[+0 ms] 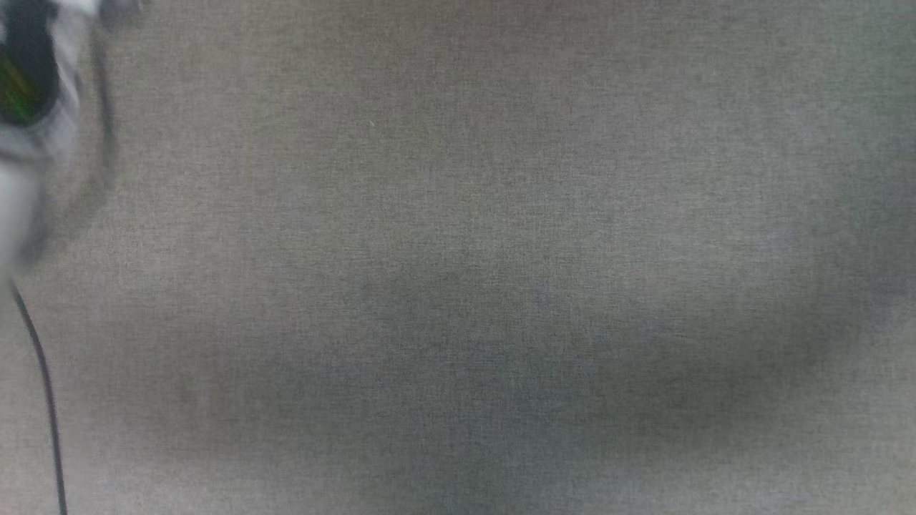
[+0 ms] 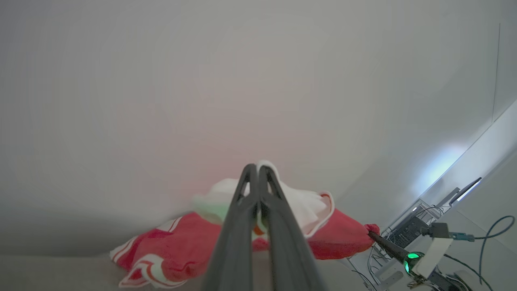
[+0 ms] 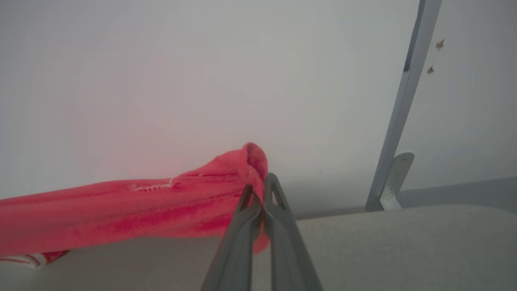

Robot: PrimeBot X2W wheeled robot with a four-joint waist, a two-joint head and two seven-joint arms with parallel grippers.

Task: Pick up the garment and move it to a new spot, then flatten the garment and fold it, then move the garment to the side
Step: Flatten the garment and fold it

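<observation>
In the left wrist view the garment, red with white sleeves and striped trim, hangs bunched over the grey surface. My left gripper is shut on a white fold of it. At the right of that view my right gripper pinches the red edge. Seen from the right wrist, the garment stretches leftward as a red band, with the right gripper shut on its bunched end well above the table. A blurred pale robot wrist shows at the head view's upper left.
The grey cloth-covered table spreads across the head view, with a thin black cable at its left. A plain pale wall stands behind. A grey metal post rises at the right. Electronics and cables sit beyond the table edge.
</observation>
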